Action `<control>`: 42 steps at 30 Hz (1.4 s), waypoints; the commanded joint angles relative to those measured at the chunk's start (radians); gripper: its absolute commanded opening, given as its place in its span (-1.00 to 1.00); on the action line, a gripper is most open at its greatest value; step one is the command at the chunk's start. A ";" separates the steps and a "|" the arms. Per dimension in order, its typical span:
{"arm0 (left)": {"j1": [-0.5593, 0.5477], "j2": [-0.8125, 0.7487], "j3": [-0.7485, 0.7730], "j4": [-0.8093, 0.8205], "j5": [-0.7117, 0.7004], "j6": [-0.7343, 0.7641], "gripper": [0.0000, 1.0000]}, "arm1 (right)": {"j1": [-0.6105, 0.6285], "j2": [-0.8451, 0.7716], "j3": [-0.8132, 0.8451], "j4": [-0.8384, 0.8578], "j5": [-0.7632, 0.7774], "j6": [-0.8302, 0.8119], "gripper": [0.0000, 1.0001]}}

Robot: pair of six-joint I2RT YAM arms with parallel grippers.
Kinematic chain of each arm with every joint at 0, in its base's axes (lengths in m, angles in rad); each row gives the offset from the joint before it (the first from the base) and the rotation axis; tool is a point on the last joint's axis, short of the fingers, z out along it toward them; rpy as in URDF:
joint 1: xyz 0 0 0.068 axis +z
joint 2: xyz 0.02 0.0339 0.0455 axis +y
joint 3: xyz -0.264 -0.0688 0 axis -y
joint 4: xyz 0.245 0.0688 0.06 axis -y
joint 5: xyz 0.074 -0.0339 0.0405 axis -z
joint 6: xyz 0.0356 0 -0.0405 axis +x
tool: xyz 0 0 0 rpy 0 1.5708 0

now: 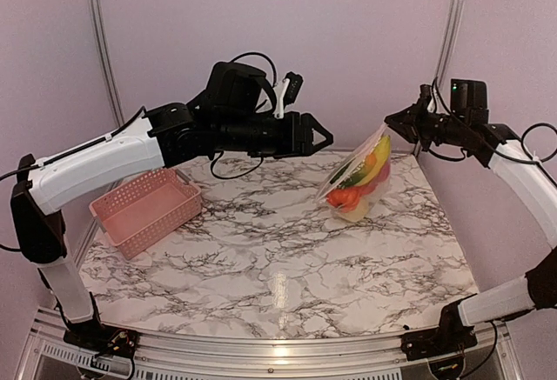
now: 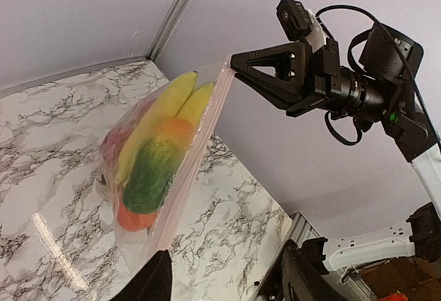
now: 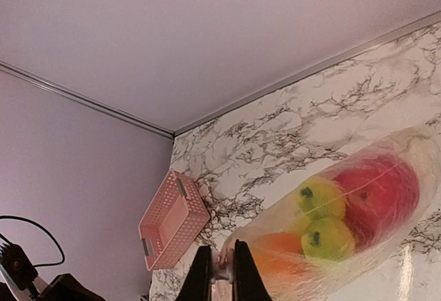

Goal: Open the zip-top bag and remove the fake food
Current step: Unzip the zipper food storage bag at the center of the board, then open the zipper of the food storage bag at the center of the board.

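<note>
The clear zip-top bag (image 1: 352,182) hangs tilted, its bottom resting on the marble table at the back right. The fake food (image 1: 365,171) is inside it: yellow bananas, a green piece, and orange and red pieces. My right gripper (image 1: 389,123) is shut on the bag's top corner and holds it up. In the right wrist view its fingers (image 3: 202,277) pinch the bag's edge (image 3: 222,268), with the food (image 3: 331,218) behind. My left gripper (image 1: 322,139) is open and empty, in the air just left of the bag. Its view shows the bag (image 2: 155,163) and the right gripper (image 2: 238,61).
A pink slatted basket (image 1: 146,210) stands empty at the table's left side and also shows in the right wrist view (image 3: 172,224). The marble table (image 1: 278,267) spreads in front of the bag. Purple walls and metal posts close the back.
</note>
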 commanded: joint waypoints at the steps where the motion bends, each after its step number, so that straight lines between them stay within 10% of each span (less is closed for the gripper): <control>1: -0.020 0.090 0.082 -0.201 -0.135 0.128 0.13 | 0.078 0.034 0.068 0.010 0.025 0.031 -1.00; 42: -0.055 0.275 0.219 -0.277 -0.369 0.216 -0.27 | 0.271 0.136 0.145 0.036 0.080 0.067 -1.00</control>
